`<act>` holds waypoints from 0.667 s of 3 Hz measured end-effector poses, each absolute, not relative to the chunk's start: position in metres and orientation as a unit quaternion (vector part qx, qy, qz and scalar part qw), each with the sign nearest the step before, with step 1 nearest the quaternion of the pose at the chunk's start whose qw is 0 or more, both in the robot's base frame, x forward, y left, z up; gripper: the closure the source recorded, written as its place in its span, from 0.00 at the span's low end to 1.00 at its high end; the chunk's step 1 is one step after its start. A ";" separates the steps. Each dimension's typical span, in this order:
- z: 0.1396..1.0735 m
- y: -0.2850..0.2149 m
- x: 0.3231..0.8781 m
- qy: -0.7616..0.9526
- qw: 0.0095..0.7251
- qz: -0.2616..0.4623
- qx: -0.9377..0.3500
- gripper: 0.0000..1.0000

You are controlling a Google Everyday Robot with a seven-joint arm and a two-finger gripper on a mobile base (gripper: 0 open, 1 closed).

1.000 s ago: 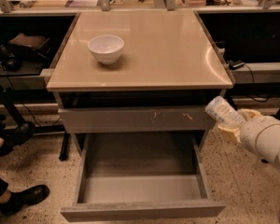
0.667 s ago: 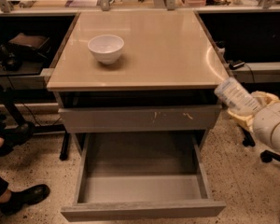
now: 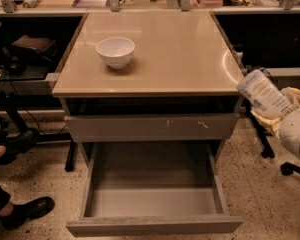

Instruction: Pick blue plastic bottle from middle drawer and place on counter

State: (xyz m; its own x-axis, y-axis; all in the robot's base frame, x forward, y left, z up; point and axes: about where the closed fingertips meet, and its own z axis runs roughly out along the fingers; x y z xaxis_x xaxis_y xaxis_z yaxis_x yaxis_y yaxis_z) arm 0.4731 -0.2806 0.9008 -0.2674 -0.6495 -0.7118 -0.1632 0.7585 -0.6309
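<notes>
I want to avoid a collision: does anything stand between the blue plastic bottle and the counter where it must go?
Nothing visible does. The end effector holds the blue plastic bottle just off the counter's right edge; the only thing on top, a white bowl, sits far left.

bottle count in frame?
1: the blue plastic bottle, held aloft by the gripper just off the counter's right edge. None shows in the open middle drawer; clutter on the back bench could hide more.

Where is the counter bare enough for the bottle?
The counter is bare right of the white bowl and along its front edge; only the bowl's spot at left is taken. The gripper holds the blue plastic bottle off the right edge.
</notes>
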 end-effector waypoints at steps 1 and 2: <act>0.919 -0.263 0.495 0.750 0.557 -0.204 -0.291 1.00; 0.936 -0.234 0.532 0.729 0.570 -0.170 -0.339 1.00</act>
